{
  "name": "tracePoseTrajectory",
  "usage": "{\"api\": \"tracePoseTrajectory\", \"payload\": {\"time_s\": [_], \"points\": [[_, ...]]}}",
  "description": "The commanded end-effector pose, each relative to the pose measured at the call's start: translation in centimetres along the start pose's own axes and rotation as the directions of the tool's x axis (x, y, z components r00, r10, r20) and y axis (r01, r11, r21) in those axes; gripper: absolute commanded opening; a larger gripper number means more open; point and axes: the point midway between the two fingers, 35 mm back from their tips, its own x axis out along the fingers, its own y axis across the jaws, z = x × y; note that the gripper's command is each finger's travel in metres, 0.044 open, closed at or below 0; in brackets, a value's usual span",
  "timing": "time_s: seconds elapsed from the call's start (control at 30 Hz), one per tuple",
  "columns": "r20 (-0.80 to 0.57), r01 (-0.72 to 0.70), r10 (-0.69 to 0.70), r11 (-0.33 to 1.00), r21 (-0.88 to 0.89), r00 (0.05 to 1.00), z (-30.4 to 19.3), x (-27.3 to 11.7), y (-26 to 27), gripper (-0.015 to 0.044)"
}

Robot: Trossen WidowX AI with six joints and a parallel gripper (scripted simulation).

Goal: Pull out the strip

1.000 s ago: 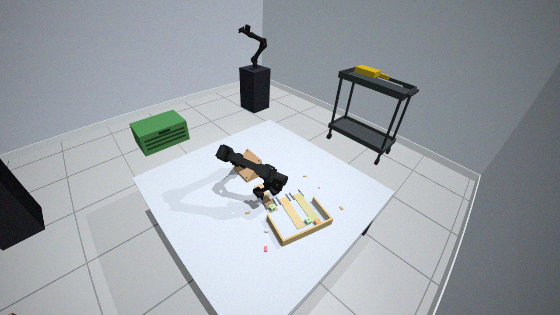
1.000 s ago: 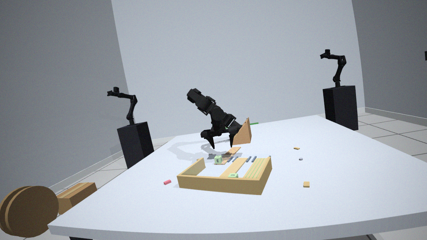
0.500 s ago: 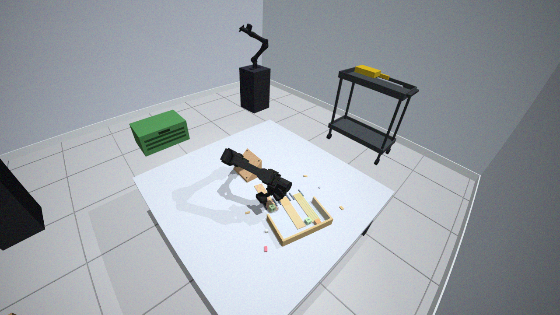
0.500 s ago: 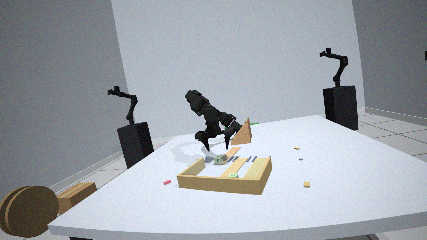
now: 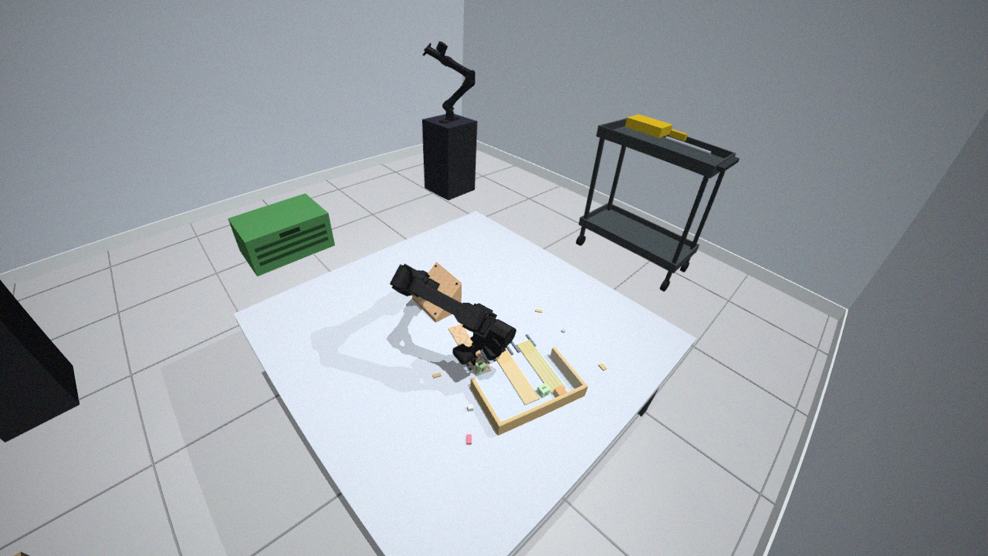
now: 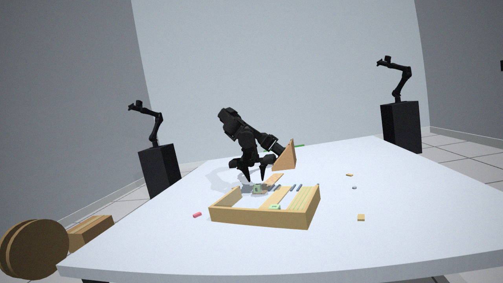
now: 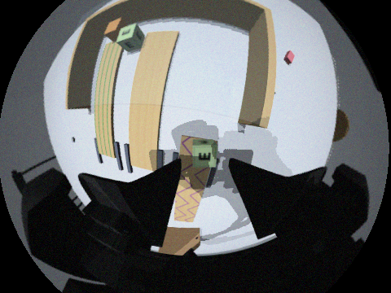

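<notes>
A green cube marked E (image 5: 480,367) (image 6: 257,188) (image 7: 204,155) rests on the end of the zigzag-patterned strip (image 6: 275,178) (image 7: 187,205), overlapping its right edge in the wrist view. My gripper (image 6: 256,180) (image 7: 205,162) is partly open and empty. Its fingertips are above the cube, one to each side. A second green cube (image 5: 543,390) (image 6: 274,206) (image 7: 130,37) stands by the far wall of the wooden frame (image 6: 260,219) (image 7: 270,61), between the far ends of the plain strip (image 5: 516,377) (image 7: 151,94) and the green-striped strip (image 6: 304,197) (image 7: 107,98).
Dark guide bars (image 6: 292,187) (image 7: 128,158) flank the strips. An orange block (image 5: 559,391) (image 7: 112,28) is in the frame's corner beside the second cube. A wooden wedge (image 5: 441,293) (image 6: 286,161) (image 7: 178,240) stands behind the zigzag strip. A red block (image 5: 468,439) (image 6: 197,214) (image 7: 289,57) lies outside the frame.
</notes>
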Motion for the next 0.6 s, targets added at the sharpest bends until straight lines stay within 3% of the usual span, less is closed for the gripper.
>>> {"api": "tracePoseTrajectory", "payload": {"time_s": [0.0, 0.57], "points": [[0.003, 0.003, -0.003, 1.000, -0.007, 1.000, 0.1, 0.7, 0.0, 0.0250], [0.003, 0.005, -0.005, 1.000, -0.007, 1.000, 0.0, 3.5, -0.1, 0.0250]]}}
